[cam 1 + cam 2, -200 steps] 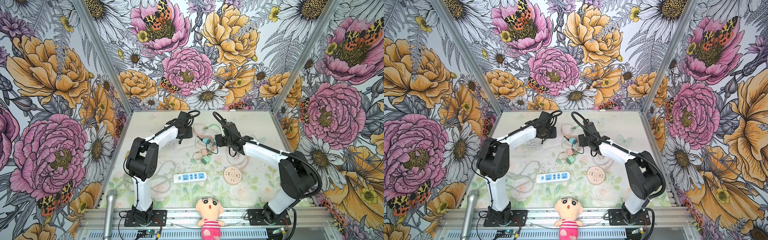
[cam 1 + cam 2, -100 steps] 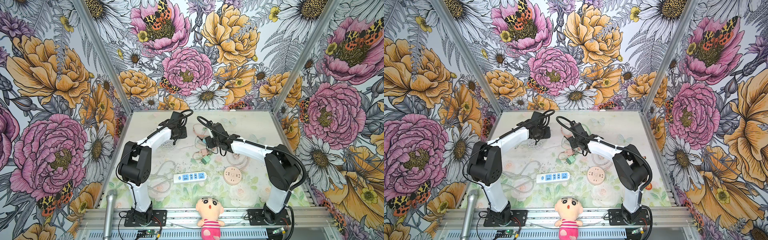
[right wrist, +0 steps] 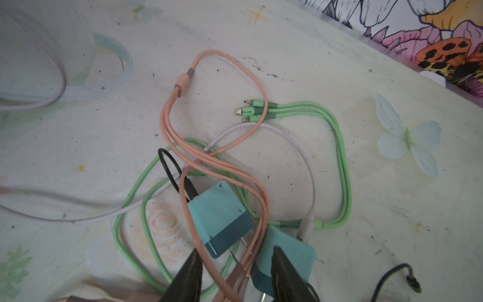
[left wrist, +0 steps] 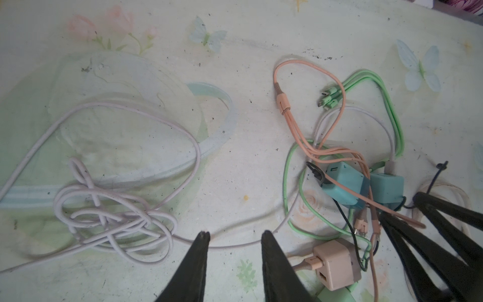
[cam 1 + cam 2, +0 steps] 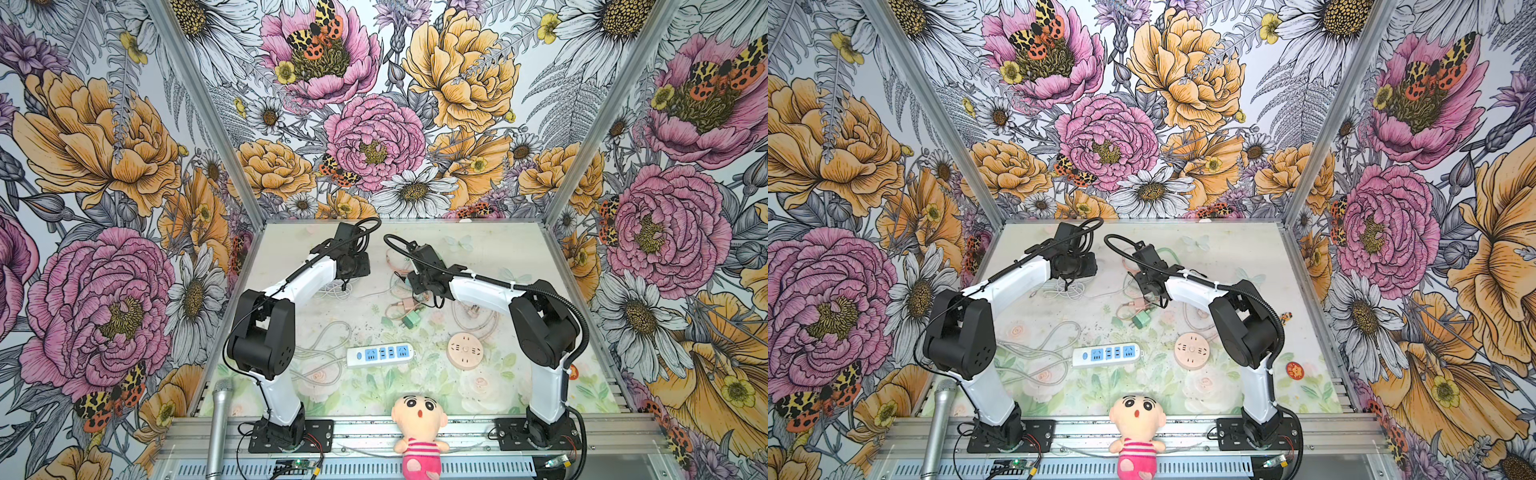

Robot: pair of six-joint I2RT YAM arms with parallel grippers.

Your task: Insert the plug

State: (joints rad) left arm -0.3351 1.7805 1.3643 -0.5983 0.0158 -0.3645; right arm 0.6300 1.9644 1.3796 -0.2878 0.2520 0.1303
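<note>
Two teal plugs lie side by side in a cable tangle, one [image 3: 219, 214] with its prongs showing and one [image 3: 290, 258] beside it. My right gripper [image 3: 235, 251] hangs over them with its jaws apart. Pink cable strands [image 3: 257, 251] and the first plug's prongs lie between the fingers, and nothing is clamped. My left gripper [image 4: 235, 235] is open over bare mat, with a white cable [image 4: 235, 245] just past its tips. A pink plug [image 4: 337, 264] lies beside it. The white power strip [image 5: 380, 354] and round pink socket [image 5: 465, 350] sit nearer the front.
A knotted white cable [image 4: 112, 217] lies beside the left gripper, and a green three-headed cable [image 3: 339, 157] loops round the teal plugs. A green plug [image 5: 411, 320] rests by the pink one. A doll [image 5: 419, 419] and a microphone [image 5: 218, 415] stand at the front rail.
Both wrists have shifted a little to the left over the cable pile. The right gripper now sits lower, right over the teal plugs. The plugs and the strip have not moved.
</note>
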